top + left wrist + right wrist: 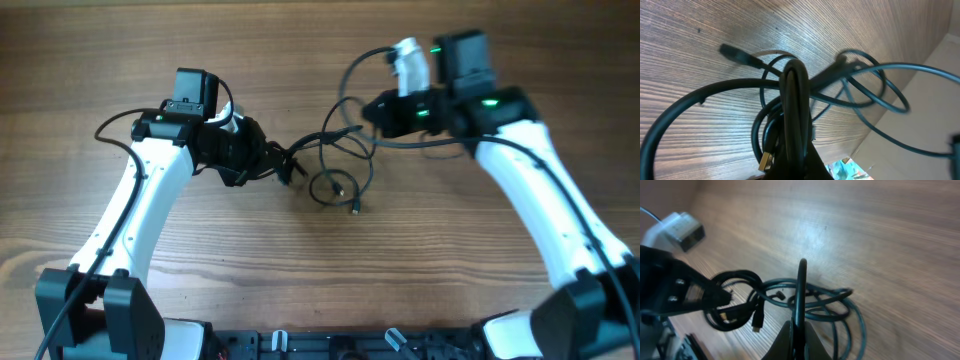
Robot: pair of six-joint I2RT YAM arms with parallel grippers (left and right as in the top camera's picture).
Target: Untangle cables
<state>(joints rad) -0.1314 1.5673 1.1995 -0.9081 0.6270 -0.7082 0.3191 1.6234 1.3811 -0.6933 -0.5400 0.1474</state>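
Note:
The thin black cables point(335, 160) lie tangled in the middle of the wooden table, with a small loop and a loose plug point(355, 208) toward the front. My left gripper point(283, 165) is shut on a folded bundle of the cables point(795, 95) at the tangle's left side. A gold-tipped plug point(766, 160) hangs beside its jaws point(795, 162), and another plug point(735, 52) lies on the wood. My right gripper point(368, 108) is shut on one strand point(801, 285) at the tangle's upper right. That strand stands upright between its fingers point(799, 330), above the remaining loops point(830, 302).
The wooden table point(300, 260) surrounds the tangle. The left gripper point(685, 292) shows at the left of the right wrist view, close to the loops. Thicker arm wires arc behind each wrist point(350, 70). The arm bases stand at the front edge point(100, 310).

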